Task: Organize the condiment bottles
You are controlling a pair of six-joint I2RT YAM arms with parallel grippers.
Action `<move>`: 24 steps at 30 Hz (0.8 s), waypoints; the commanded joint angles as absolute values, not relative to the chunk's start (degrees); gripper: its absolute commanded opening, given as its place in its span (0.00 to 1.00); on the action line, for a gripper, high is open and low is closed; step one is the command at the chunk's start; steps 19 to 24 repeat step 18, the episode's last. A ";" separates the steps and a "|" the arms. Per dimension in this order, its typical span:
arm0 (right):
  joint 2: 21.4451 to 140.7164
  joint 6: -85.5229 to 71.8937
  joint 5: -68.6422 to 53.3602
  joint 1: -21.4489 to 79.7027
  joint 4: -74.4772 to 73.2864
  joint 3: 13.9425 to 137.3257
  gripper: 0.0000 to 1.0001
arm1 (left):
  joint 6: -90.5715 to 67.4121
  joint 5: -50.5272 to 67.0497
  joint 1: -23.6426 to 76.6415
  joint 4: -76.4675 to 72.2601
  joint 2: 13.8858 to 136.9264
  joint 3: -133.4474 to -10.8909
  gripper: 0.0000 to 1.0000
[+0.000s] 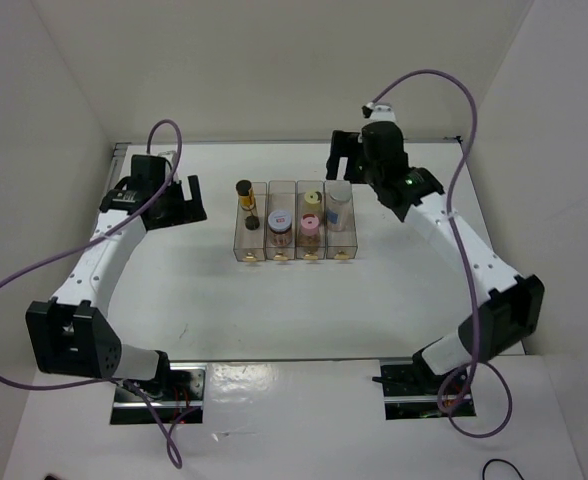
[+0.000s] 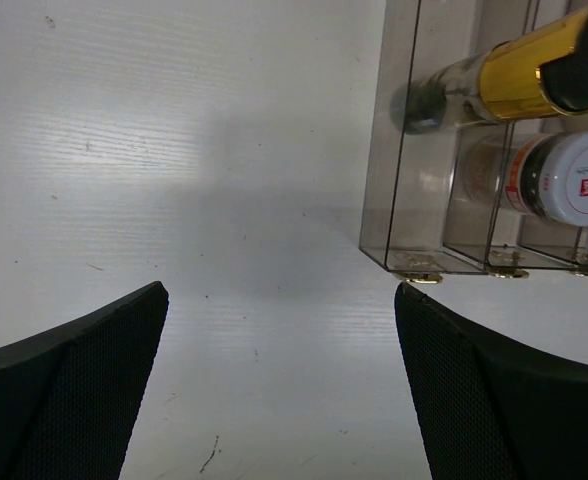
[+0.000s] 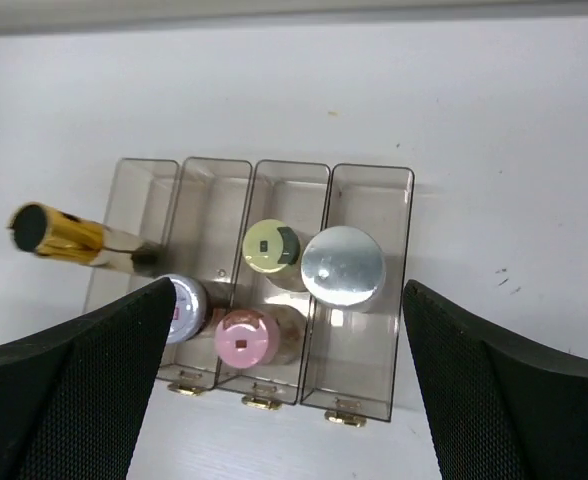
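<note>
On the white table, closest to the arm bases, lies the hinged end of the clear four-slot rack. All five condiment bottles are inside it. At that near end the white-lidded brown jar sits in the second slot from the left and the pink jar in the third. Farther back, the cream jar with the dark-dotted lid shares the third slot, just behind the pink one. The grey-lidded jar takes the rightmost slot. The slim amber bottle stands in the leftmost slot, its black cap well above the rim. Its long axis runs upward, but the views do not settle whether it is plumb or leaning on the wall.

The left gripper hangs just beside the rack's left wall, fingers spread and empty. The amber bottle lies directly to its right, so this arm is clearly the nearer one. The right gripper hovers past the rack's far end, jaws wide apart, holding nothing.

The sorting looks essentially complete. If anything needs a touch-up it is probably the amber bottle, best approached sideways from the left and pinched across its upright axis.
</note>
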State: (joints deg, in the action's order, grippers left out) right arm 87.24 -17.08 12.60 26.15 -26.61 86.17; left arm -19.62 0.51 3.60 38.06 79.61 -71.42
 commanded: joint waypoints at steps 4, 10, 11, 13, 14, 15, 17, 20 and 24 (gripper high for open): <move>76.57 -20.56 14.94 26.81 -21.45 74.03 0.98 | -20.04 5.53 3.34 34.19 73.14 -69.61 1.00; 67.87 -26.70 19.24 26.81 -18.28 62.95 0.98 | -20.04 6.15 3.34 33.66 69.79 -68.21 1.00; 66.98 -27.33 19.25 26.81 -18.28 62.23 0.98 | -20.04 6.15 3.34 33.66 69.26 -68.20 1.00; 65.49 -27.86 19.25 26.81 -18.28 61.00 0.98 | -20.04 6.15 3.34 33.66 69.26 -68.20 1.00; 64.96 -27.86 19.94 26.81 -18.89 60.39 0.98 | -20.04 6.15 3.34 33.66 69.26 -67.68 1.00; 64.34 -28.38 20.47 26.81 -19.51 60.38 0.98 | -20.04 6.15 3.34 33.66 69.26 -67.68 1.00; 63.81 -28.39 21.18 26.81 -20.56 60.38 0.98 | -20.57 6.15 3.34 33.66 69.26 -68.28 1.00; 63.81 -28.39 21.18 26.81 -20.57 59.77 0.98 | -20.57 6.15 3.34 33.66 69.78 -68.29 1.00; 63.81 -28.39 21.18 26.81 -20.57 59.77 0.98 | -20.57 6.15 3.34 33.66 69.78 -68.29 1.00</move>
